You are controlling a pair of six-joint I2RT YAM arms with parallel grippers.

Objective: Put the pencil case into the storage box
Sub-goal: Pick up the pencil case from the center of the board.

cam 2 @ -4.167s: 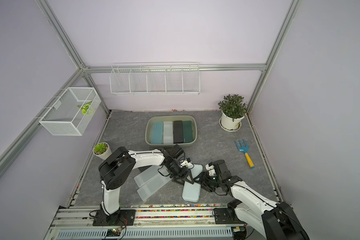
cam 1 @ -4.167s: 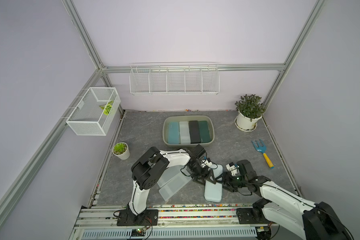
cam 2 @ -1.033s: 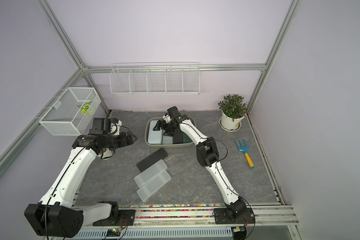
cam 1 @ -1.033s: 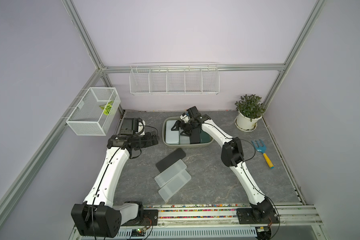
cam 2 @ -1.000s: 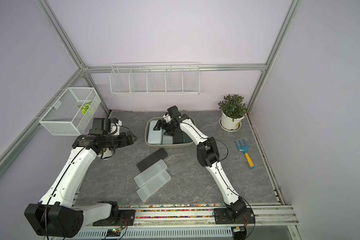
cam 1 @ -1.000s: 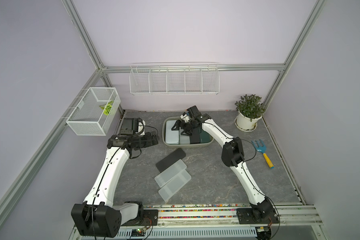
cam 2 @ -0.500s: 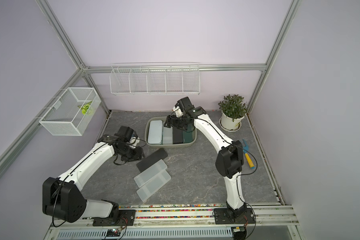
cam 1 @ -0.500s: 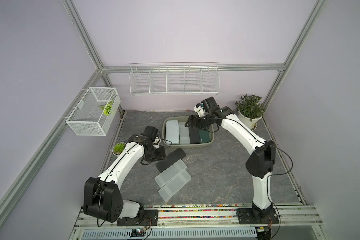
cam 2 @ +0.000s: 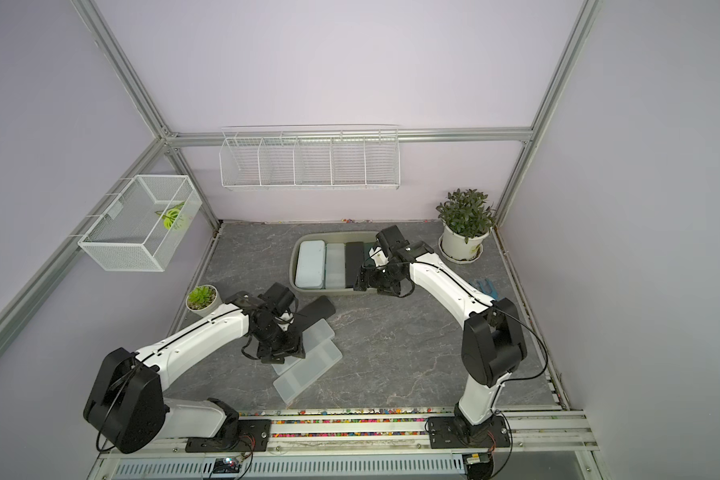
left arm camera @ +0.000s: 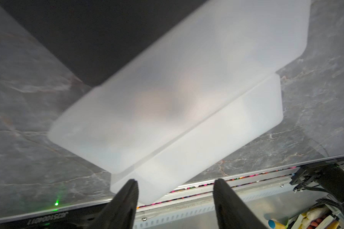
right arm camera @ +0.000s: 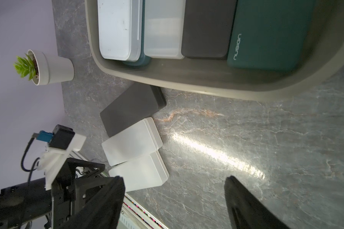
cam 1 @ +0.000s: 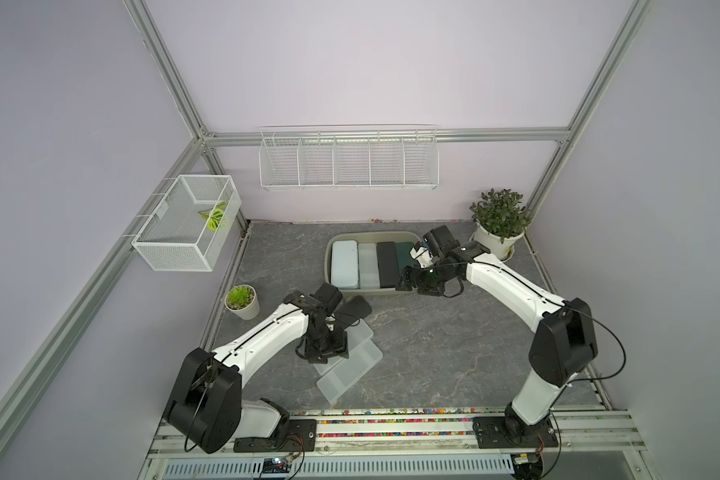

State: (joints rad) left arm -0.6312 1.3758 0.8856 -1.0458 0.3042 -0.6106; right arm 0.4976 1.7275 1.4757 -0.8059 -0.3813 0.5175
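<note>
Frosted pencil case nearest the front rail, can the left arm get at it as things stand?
Probably yes: the left claw hangs open just above one end of that frosted pencil case, nothing between them.

Seen from above, an olive-grey storage box (cam 1: 329, 259) at centre frame holds five pencil cases (cam 1: 387, 264), four side by side and a light one on top of the blue one. The right gripper (cam 1: 406, 283) hovers at the box's lower right corner. Lower left of the box, the left gripper (cam 1: 321, 356) hangs over two frosted pencil cases (cam 1: 352, 373) beside a black pencil case (cam 1: 356, 308).
</note>
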